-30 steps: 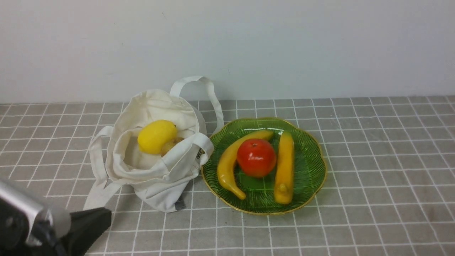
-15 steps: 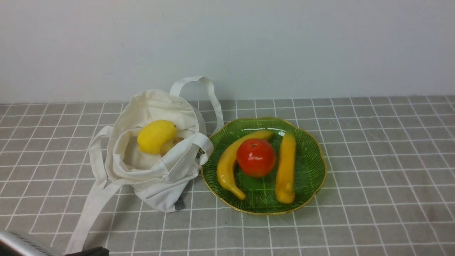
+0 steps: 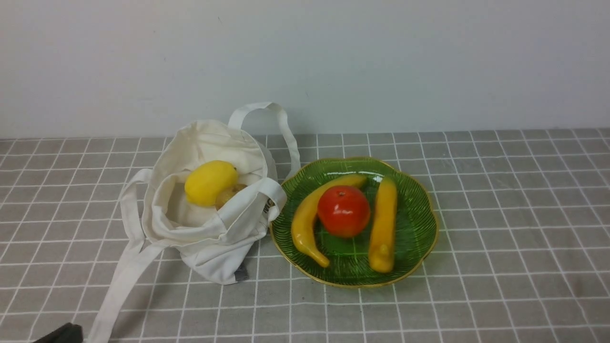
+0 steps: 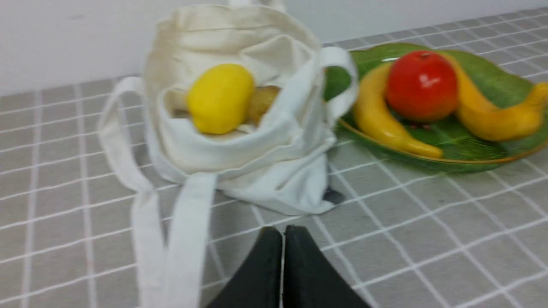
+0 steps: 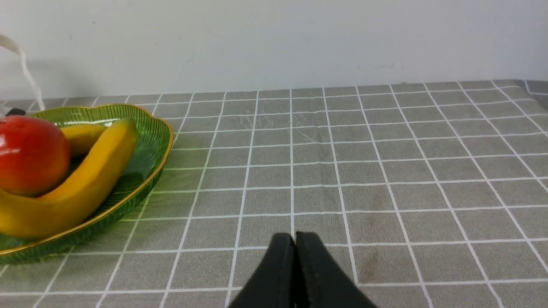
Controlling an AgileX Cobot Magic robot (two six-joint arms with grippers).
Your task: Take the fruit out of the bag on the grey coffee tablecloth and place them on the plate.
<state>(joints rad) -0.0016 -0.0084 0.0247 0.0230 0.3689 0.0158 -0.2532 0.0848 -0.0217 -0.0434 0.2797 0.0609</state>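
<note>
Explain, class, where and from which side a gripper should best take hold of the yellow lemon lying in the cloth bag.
Probably grip the lemon across its narrower middle, coming down from above through the bag's open mouth. It lies on top, largely exposed, long axis roughly sideways. Cloth walls and a strap block a side approach, and the smaller tan fruit sits tucked against it toward the plate.

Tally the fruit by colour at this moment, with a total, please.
Red-orange: 1, the round fruit on the plate.
Yellow: 3, the lemon in the bag and two bananas on the plate.
Tan-yellow: 1, the small fruit half hidden beside the lemon.
Total: 5
</note>
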